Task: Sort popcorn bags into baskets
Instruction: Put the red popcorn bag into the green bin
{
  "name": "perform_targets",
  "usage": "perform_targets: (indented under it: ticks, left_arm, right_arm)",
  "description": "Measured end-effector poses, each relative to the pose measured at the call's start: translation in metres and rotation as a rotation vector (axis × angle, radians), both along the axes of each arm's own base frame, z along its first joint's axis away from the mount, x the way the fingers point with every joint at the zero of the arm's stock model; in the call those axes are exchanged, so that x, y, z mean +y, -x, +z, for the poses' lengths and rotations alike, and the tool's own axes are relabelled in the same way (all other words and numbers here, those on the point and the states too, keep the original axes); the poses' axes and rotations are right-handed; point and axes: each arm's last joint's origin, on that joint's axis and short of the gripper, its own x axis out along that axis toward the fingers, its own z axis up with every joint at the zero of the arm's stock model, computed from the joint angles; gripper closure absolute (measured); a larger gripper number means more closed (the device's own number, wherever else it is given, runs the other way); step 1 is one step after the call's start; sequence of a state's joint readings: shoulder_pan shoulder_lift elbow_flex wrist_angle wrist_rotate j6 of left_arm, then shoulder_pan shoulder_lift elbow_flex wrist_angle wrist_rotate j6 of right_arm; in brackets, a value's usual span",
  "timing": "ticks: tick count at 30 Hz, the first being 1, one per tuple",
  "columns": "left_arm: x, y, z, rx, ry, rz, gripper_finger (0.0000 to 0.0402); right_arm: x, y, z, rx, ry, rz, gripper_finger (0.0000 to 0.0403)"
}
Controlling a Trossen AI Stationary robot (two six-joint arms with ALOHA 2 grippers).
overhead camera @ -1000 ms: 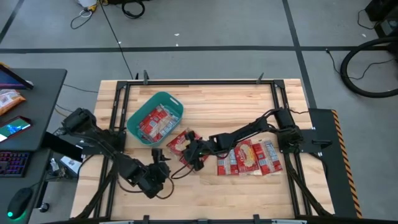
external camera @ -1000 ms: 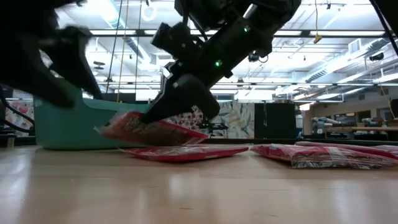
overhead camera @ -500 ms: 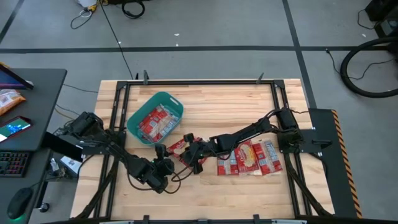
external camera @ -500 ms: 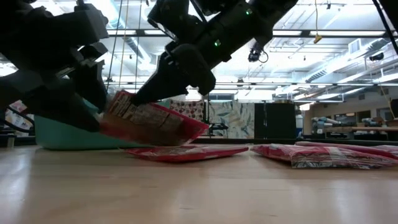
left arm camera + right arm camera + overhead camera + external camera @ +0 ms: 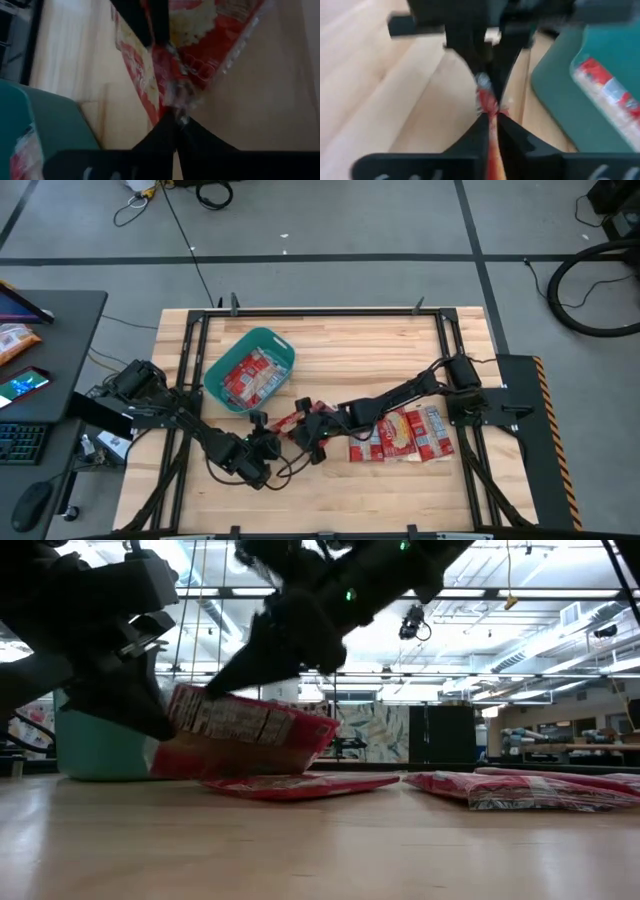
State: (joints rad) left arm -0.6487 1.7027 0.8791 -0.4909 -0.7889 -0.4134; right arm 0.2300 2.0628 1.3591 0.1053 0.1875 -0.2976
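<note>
one red popcorn bag (image 5: 240,735) with silvery edges and a yellow-cream picture is lifted above the surface (image 5: 320,840), pinched at opposite edges by the left tool (image 5: 268,438) and right tool (image 5: 303,423). behind it stands the teal basket (image 5: 285,346), packets inside.

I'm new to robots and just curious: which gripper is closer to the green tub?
The left gripper is nearer, just below the teal tub in the high view. The right gripper sits farther right. Both pinch one popcorn bag.
</note>
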Motion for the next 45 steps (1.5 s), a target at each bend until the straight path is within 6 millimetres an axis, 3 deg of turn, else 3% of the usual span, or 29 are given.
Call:
perform_targets:
  ticks: [5, 10, 19, 33, 41, 45]
  left_arm:
    - [-0.001, -0.001, 0.004, 0.02, -0.001, -0.003, 0.0388]
    - [-0.005, -0.003, 0.016, 0.024, -0.037, 0.003, 0.0394]
    - [-0.006, 0.013, 0.06, -0.066, -0.168, 0.071, 0.0394]
    - [0.013, 0.052, 0.107, -0.206, -0.185, 0.129, 0.0395]
    - [0.031, 0.07, 0.114, -0.187, -0.239, 0.23, 0.0395]
    - [0.038, 0.077, 0.108, -0.201, -0.269, 0.271, 0.0394]
  right_arm:
    - [0.004, 0.009, 0.027, -0.025, 0.024, -0.027, 0.0305]
    - [0.003, 0.032, 0.059, 0.01, 0.113, -0.141, 0.0252]
    - [-0.009, 0.076, 0.093, 0.104, 0.115, -0.44, 0.0237]
    - [-0.011, 0.094, 0.07, 0.124, 0.109, -0.516, 0.0238]
    - [-0.011, 0.093, 0.071, 0.109, 0.102, -0.526, 0.0238]
    - [-0.011, 0.093, 0.071, 0.108, 0.101, -0.526, 0.0238]
